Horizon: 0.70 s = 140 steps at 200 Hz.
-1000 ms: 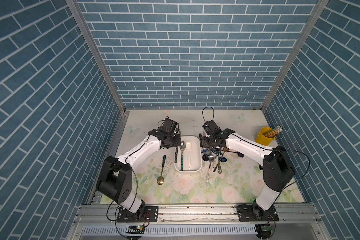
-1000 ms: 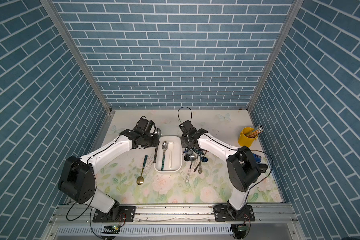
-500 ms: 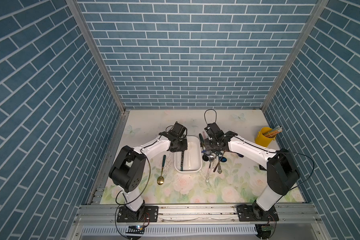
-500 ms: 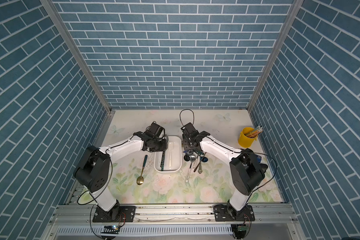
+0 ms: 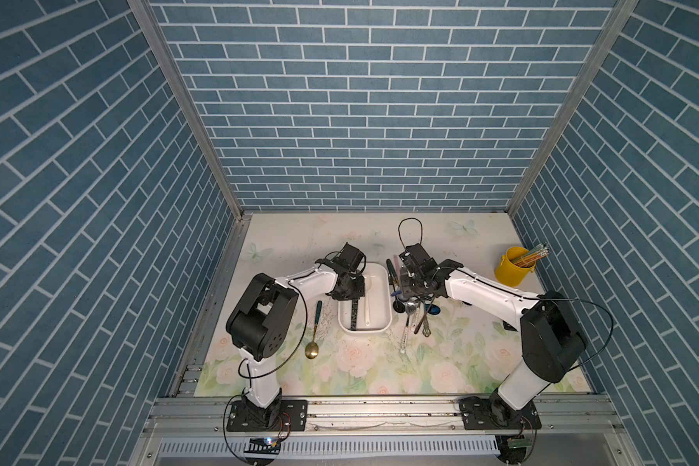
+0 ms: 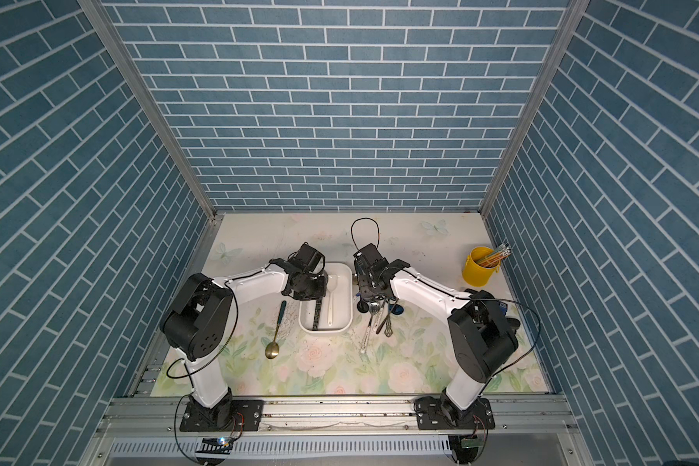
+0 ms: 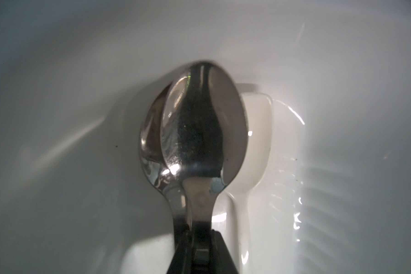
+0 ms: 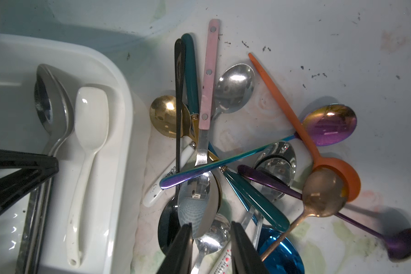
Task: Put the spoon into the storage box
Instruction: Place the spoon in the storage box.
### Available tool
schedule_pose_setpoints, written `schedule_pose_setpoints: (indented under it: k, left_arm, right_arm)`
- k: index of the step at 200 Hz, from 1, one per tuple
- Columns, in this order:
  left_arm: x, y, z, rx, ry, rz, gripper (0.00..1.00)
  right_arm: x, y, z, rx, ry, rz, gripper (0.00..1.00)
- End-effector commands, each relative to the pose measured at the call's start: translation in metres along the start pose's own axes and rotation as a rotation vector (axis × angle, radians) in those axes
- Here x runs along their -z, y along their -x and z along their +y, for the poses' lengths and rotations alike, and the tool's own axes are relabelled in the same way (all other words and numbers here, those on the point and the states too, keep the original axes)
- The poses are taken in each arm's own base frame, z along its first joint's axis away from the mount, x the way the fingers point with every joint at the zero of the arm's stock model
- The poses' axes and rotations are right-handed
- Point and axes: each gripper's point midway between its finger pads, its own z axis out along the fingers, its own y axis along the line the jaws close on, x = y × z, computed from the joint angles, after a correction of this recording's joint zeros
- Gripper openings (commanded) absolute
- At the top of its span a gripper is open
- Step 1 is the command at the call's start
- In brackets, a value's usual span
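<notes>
The white storage box [image 5: 388, 306] [image 6: 347, 308] lies mid-table between the arms. My left gripper [image 5: 350, 289] [image 6: 310, 291] [image 7: 199, 229] reaches down into its far end, shut on the neck of a steel spoon [image 7: 201, 123] [image 8: 49, 99]. That spoon's bowl lies over a second steel bowl [image 7: 150, 135], beside a white spoon [image 7: 258, 132] [image 8: 90, 123]. The held spoon's dark handle [image 5: 354, 316] runs along the box floor. My right gripper [image 5: 406, 295] [image 6: 370, 297] [image 8: 211, 225] hangs open just above the spoon pile [image 8: 223, 151], with steel bowls showing between its fingers.
Several loose spoons [image 5: 416, 316] lie in a heap right of the box. A gold spoon with a teal handle [image 5: 315, 333] [image 6: 276, 329] lies left of it. A yellow cup of pencils [image 5: 511, 269] [image 6: 478, 271] stands at the far right. Brick-patterned walls enclose three sides.
My left arm has folded lower and its gripper has moved right, down into the box's far end with the steel spoon. The right gripper has barely shifted over the pile.
</notes>
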Motion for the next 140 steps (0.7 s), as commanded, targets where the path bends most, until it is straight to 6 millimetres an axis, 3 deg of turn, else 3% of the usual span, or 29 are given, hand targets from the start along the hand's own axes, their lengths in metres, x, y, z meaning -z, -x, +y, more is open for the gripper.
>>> schedule_pose_setpoints:
  k: [1, 31, 52, 72, 112, 140]
  left_arm:
    - [0.0, -0.001, 0.0, 0.005, 0.009, -0.005, 0.2]
    - [0.015, 0.004, -0.004, -0.004, -0.003, -0.033, 0.33]
    - [0.037, 0.011, -0.012, -0.026, -0.015, -0.061, 0.47]
    - [0.062, 0.015, -0.009, -0.053, 0.022, -0.098, 0.52]
    - [0.106, 0.011, 0.022, -0.103, 0.164, -0.163, 0.58]
    - [0.104, -0.011, 0.059, -0.1, 0.247, -0.117, 0.59]
  right_arm:
    - [-0.002, -0.001, -0.004, -0.017, -0.018, 0.003, 0.31]
    - [-0.004, 0.001, -0.003, -0.008, -0.018, 0.004, 0.31]
    - [-0.005, 0.003, -0.002, 0.006, -0.018, 0.006, 0.32]
    - [-0.006, 0.005, -0.002, 0.02, -0.026, 0.009, 0.32]
    - [-0.007, 0.013, 0.001, 0.058, -0.031, 0.004, 0.33]
    - [-0.008, 0.017, 0.003, 0.087, -0.028, 0.006, 0.34]
